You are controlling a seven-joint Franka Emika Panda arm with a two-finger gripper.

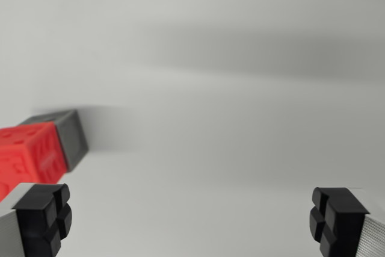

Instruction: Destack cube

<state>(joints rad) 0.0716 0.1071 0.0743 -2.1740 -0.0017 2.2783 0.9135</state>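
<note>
Red plastic, embossed with raised patterns, marks the red cube (pixel 27 154) at the wrist view's left edge, lying against a plain grey cube (pixel 67 136) with smooth matte faces. Both sit on a pale, featureless table (pixel 240 148), blurred. The gripper (pixel 192 221) stands wide open and holds nothing; its black ribbed pads (pixel 45 218) frame bare surface, with the stack off-centre beside the left pad. To do this step well, I judge the arm should shift toward the view's left until the red cube lies squarely between the fingers, then close on its flat side faces.
</note>
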